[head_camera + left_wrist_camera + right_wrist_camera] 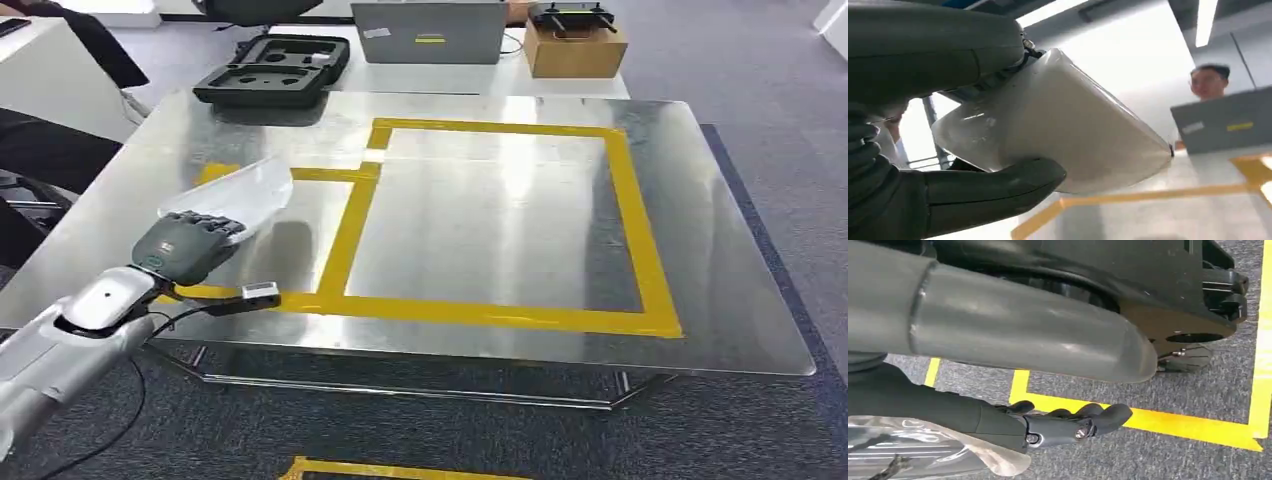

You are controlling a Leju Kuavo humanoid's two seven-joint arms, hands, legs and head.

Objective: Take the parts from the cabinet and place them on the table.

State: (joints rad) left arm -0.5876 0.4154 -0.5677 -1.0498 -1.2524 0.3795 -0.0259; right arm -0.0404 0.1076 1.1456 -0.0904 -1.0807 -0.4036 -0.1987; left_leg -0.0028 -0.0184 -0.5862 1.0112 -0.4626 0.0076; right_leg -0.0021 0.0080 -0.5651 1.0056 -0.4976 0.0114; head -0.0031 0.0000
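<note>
The left hand (188,243) holds a white plastic part (243,195) over the near left corner of the shiny metal table (480,220). In the head view the dark fingers lie across the near edge of the part, and the part sticks out from the hand toward the far side, above the table top and just left of the yellow tape (345,235) that marks a big rectangle on the metal. I cannot tell if the part touches the table or hangs a little above it. In the left wrist view the grip is clear — the thick grey thumb (993,192) presses under the smooth white shell and the rest of the hand closes on it from the other side. The right hand (1068,422) hangs low beside the robot, over grey carpet (1173,395) with yellow floor tape (1193,424); its dark fingers are stretched out and open and nothing is between them. Behind the metal table stands a second, white table with an open black case (275,68), a grey laptop (428,32) and a cardboard box (574,45) with a black device on top. A person (1209,82) shows behind the laptop in the left wrist view.
</note>
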